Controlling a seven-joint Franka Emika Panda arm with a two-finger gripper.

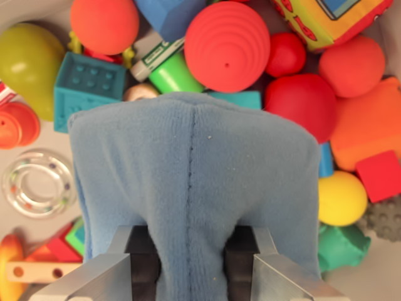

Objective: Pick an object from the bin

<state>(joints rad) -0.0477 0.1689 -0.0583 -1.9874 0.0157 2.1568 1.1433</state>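
At the wrist view's left, a clear ring (39,182) and a teal block (86,86) lie in the bin (37,135). In the middle, the hand (191,263) is clamped on a blue cloth (194,182), pinching its lower fold between both fingers (145,260); the cloth spreads upward over the toys. Further right sit a ridged red ball (227,47) and a yellow ball (340,198).

Bright, even light all over, soft shadows only; a glare spot on the yellow ball (339,198) at four o'clock, and the blue cloth (194,188) sits slightly soft-focused up close.
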